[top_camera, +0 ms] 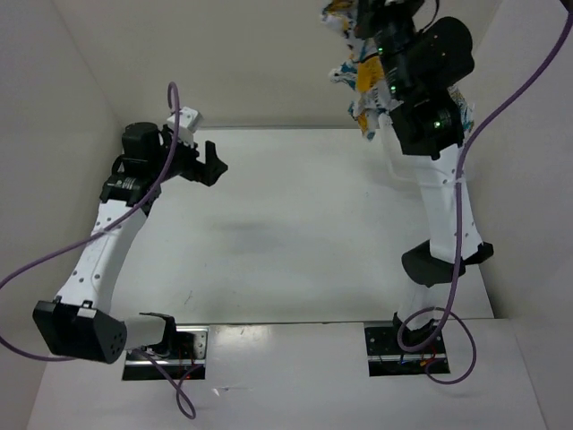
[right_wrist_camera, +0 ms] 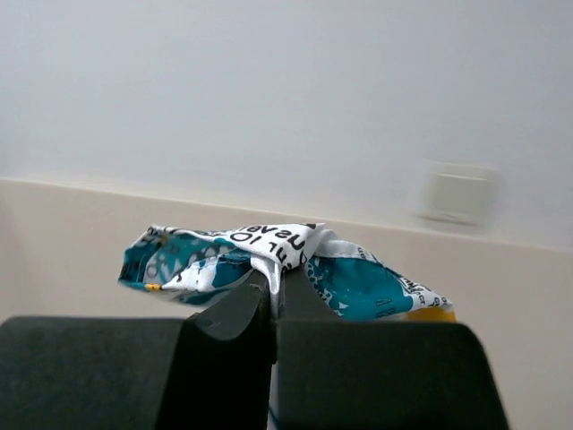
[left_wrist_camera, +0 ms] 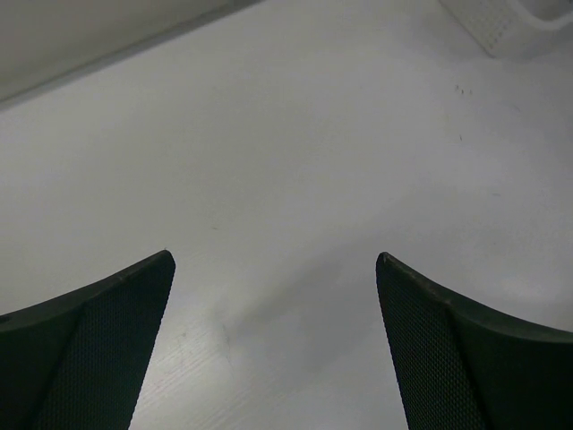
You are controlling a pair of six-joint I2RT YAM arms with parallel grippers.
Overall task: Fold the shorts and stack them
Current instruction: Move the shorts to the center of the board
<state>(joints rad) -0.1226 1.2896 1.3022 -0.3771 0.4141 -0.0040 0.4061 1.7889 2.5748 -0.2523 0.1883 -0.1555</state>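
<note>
Table (top_camera: 295, 228): white, bare across the middle in the top view, no folded pile on it.

Right arm (top_camera: 443, 197): raised high at the far right, wrist near the top edge of the top view. Left arm (top_camera: 107, 242): reaches forward on the left, well above the table, well apart from the right one.

Shorts (top_camera: 365, 90): off the table, hanging bunched from the right wrist, crumpled, teal and yellow print showing. No fold visible, and nothing to stack on in sight.

Basket (left_wrist_camera: 506, 27): only a white mesh corner, top right of the left wrist view, resting on the table; contents not visible.

Right gripper (right_wrist_camera: 273, 291): jaws pressed together with a wad of the shorts pinched between them, cloth bulging out above the tips.

Left gripper (left_wrist_camera: 275, 260): jaws wide apart, nothing between them, just table below.

Progress, my read: early. The shorts are picked up but not spread. Left to do: lay them flat, fold them, place them on a stack.
</note>
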